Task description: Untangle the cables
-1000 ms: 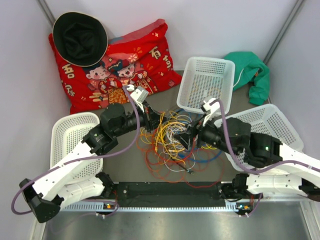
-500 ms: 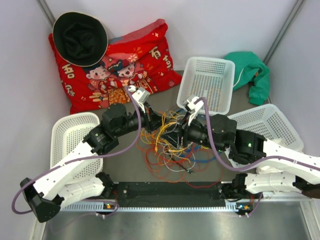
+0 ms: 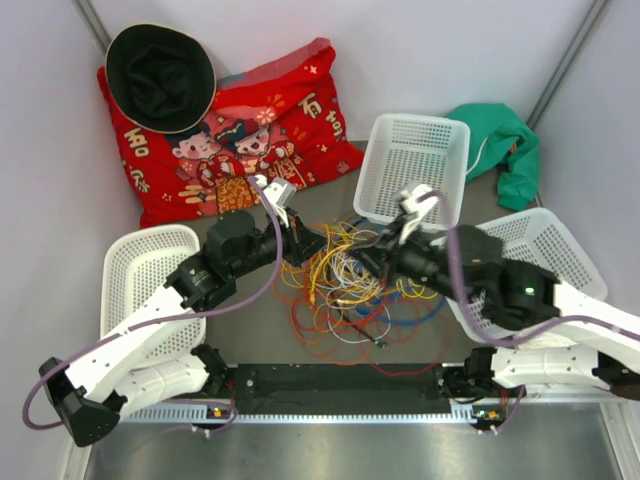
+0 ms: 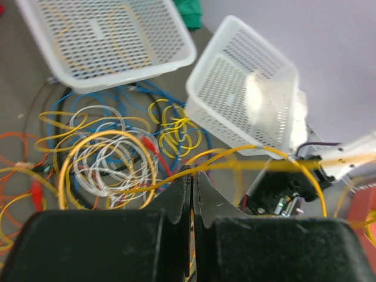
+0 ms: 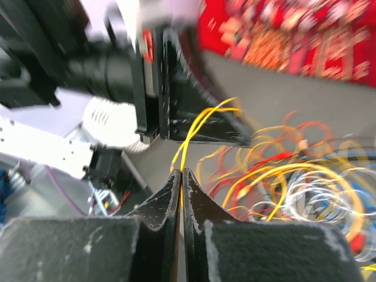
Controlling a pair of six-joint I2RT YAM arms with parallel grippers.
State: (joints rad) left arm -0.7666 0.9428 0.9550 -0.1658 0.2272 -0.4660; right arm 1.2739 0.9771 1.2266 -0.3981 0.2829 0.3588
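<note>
right gripper (image 5: 181,171) has clamped onto a yellow cable (image 5: 200,125), frame centre; left gripper (image 4: 192,174) clenched on the same strand above the tangled cables (image 3: 340,292).

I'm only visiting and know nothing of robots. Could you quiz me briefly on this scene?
1. True or false: the left gripper and the right gripper are both shut on a thin yellow cable.
2. What lies on the red printed fabric cushion? A) a round black hat B) a blue mug C) a book
3. How many white perforated plastic baskets are there?
Key: 1 true; 2 A; 3 three.
</note>
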